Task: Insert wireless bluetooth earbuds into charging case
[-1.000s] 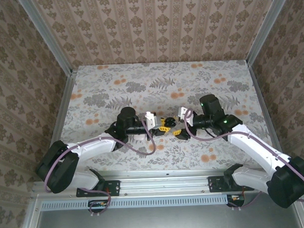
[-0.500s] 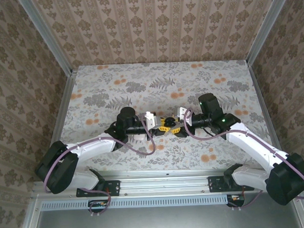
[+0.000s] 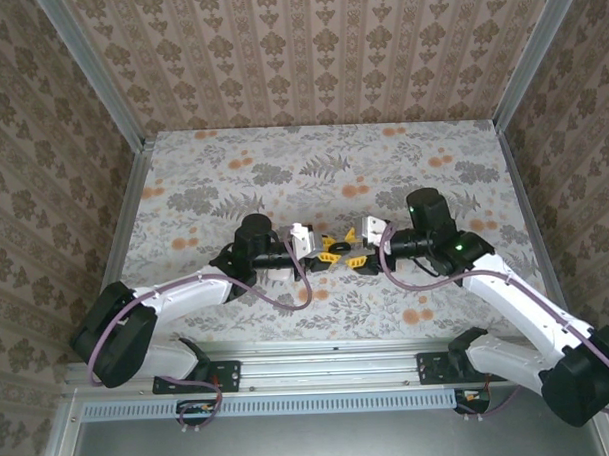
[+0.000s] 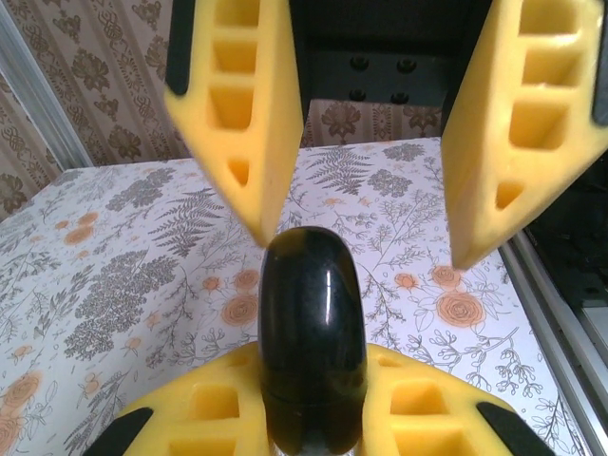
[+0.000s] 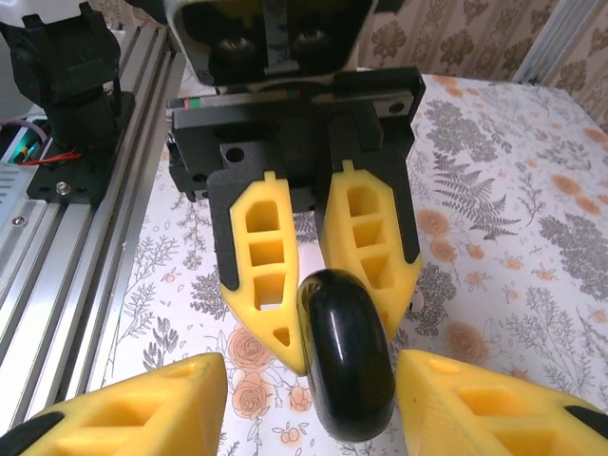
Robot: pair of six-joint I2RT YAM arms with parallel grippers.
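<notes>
The left gripper (image 5: 337, 340) pinches the shiny black rounded charging case (image 4: 312, 332) near the middle of the flowered desk (image 3: 282, 169). The case's thin edge points right. The right gripper (image 4: 366, 249) faces it there, with its fingers spread on both sides, not squeezing yet.

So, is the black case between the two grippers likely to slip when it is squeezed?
Probably slippery: the black case is glossy, with bright reflections. Its rounded edges may let it squirt out of the left gripper, which clamps it. Small and hard-looking, it is likely stiff and light.
</notes>
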